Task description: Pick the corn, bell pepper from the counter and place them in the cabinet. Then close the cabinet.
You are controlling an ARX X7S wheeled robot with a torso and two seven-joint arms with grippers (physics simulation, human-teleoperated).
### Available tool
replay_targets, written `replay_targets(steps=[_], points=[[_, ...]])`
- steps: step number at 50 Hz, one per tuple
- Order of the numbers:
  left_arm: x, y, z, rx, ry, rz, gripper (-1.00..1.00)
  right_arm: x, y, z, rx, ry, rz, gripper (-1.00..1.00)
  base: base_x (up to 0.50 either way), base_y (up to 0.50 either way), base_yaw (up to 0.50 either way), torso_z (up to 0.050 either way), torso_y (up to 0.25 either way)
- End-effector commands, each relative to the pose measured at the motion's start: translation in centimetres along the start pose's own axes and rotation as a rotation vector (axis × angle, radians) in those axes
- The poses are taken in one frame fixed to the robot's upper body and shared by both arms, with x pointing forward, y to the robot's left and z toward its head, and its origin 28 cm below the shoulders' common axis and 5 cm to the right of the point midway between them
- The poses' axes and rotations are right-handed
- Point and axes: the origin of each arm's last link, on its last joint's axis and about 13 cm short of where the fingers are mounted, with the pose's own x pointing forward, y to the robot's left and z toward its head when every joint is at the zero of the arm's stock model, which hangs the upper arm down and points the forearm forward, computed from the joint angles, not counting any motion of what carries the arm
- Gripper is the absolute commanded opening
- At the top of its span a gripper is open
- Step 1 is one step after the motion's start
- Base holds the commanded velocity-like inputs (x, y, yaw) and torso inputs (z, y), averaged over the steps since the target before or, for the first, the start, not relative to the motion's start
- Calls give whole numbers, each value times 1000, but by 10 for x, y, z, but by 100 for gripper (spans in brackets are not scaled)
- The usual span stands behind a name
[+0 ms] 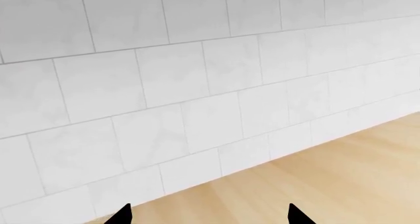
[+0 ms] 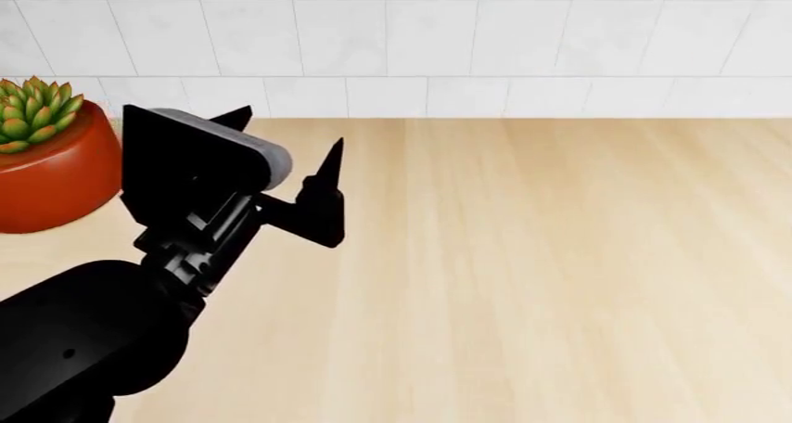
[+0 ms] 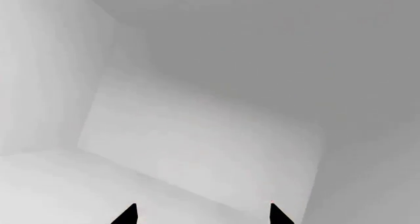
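Left gripper (image 2: 291, 159) hovering over bare desk (image 2: 557, 256), jaws apart, empty. Right gripper (image 3: 200, 215) spread inside pale cabinet interior (image 3: 196, 145), likely releasing. Corn and bell pepper not visible.

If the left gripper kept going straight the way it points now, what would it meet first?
Probably the tiled wall. The left gripper is open and empty, aimed over the counter toward the tiles with nothing in between. Depth is unclear, so it could graze the counter's back edge first.

Beige wood-grain counter (image 2: 557, 275) with red-orange plant pot (image 2: 50, 177) at back-left
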Motion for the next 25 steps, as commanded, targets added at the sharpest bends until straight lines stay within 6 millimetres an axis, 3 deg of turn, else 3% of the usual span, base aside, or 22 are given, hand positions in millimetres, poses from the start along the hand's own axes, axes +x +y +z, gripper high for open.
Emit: replay_targets(steps=[1, 8, 13, 25], points=[[0, -1, 0, 0, 1, -4, 100, -9, 1, 18, -34, -56, 20, 100, 0, 0, 0, 0, 0], [0, 0, -1, -4, -1, -3, 100, -23, 1, 26, -72, -109, 46, 100, 0, 0, 0, 0, 0], [0, 0, -1, -10, -11, 2, 100, -37, 0, 21, -75, -142, 70, 100, 0, 0, 0, 0, 0], [-2, 1, 2, -25, -50, 33, 100, -97, 0, 12, -98, -262, 125, 100, 0, 0, 0, 0, 0]])
